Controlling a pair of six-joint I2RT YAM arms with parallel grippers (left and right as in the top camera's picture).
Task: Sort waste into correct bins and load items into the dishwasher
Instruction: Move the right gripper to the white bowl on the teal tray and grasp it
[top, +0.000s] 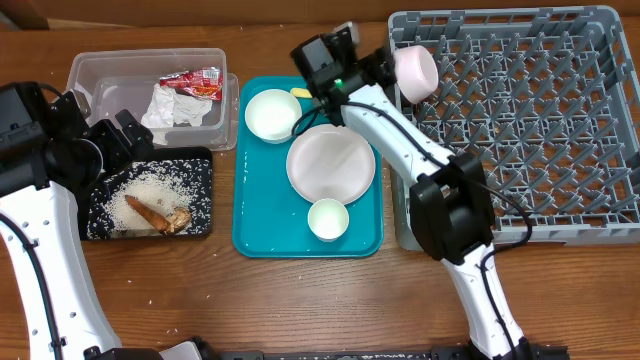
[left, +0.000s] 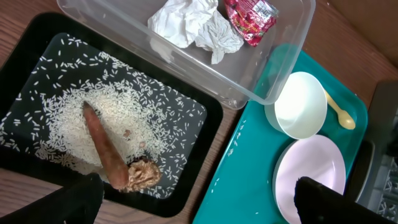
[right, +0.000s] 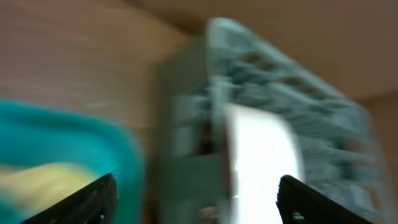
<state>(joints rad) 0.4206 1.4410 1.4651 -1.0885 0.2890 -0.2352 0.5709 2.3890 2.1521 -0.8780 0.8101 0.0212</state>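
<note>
Wooden table (top: 300, 300) holds it all. The right wrist view is badly blurred: only the grey rack (right: 205, 74), a pale pink bowl (right: 261, 155) standing at its corner and the teal tray with the yellow spoon can be made out. The right gripper (right: 198, 199) is spread wide and grasps nothing. The left gripper (left: 193, 205), its tips in view, hangs wide apart and empty over the black tray (left: 28, 68) of rice (left: 118, 112).
</note>
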